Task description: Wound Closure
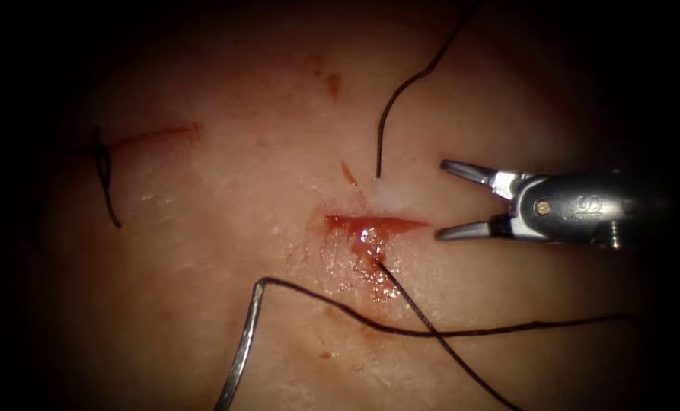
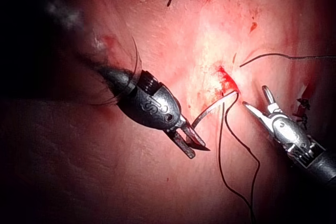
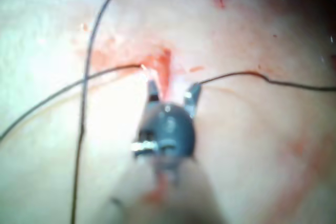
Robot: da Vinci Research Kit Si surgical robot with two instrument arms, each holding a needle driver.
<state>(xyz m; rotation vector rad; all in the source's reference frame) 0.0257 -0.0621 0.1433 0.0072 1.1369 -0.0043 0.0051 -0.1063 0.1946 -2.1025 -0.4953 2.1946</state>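
Observation:
The cut (image 1: 375, 224) lies mid-tissue, wet with red fluid. My right tool (image 1: 441, 199) hovers just right of it, jaws open and holding nothing; it also appears at the cut in the right wrist view (image 3: 173, 89). The curved needle (image 1: 241, 350) is out of the tissue, below and left of the cut, with thread (image 1: 431, 332) trailing right from its tail. In the left wrist view my left tool (image 2: 198, 152) grips the needle (image 2: 212, 109) on its body, away from the tail. One thread end (image 1: 389, 106) rises above the cut and another strand (image 1: 446, 342) leaves its lower lip.
An older stitch (image 1: 103, 171) with dark thread ends sits at a second, shallower cut (image 1: 161, 135) far left. Thread strands cross the tissue (image 1: 202, 228) below the main cut and run off to the right.

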